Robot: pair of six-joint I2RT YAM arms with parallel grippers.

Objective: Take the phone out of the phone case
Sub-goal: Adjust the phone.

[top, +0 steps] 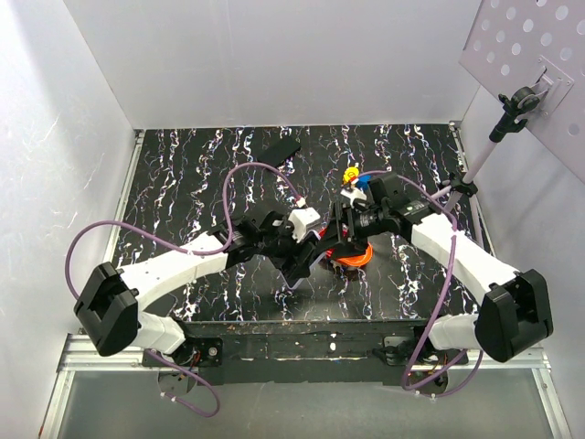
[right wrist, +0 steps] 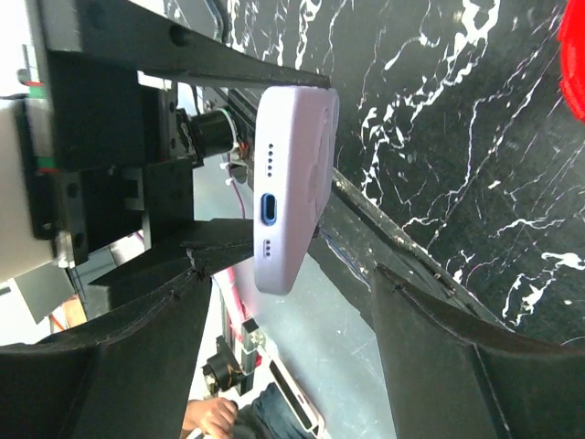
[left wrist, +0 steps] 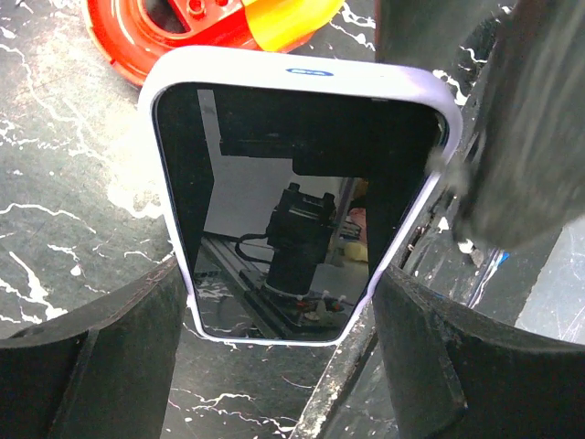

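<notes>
The phone shows its dark screen inside a lavender phone case. My left gripper is shut across the case's width near one end, both fingers touching its rim, and holds it off the table. In the top view the phone hangs between the two arms near the table's front edge. In the right wrist view the case points its port end at me. My right gripper is open around that end, with a gap on each side. Its finger looms beside the case's corner.
A red ring-shaped toy lies on the black marbled table just under the right gripper. A yellow and blue toy sits behind it, and a black flat object lies at the back. White walls enclose the table.
</notes>
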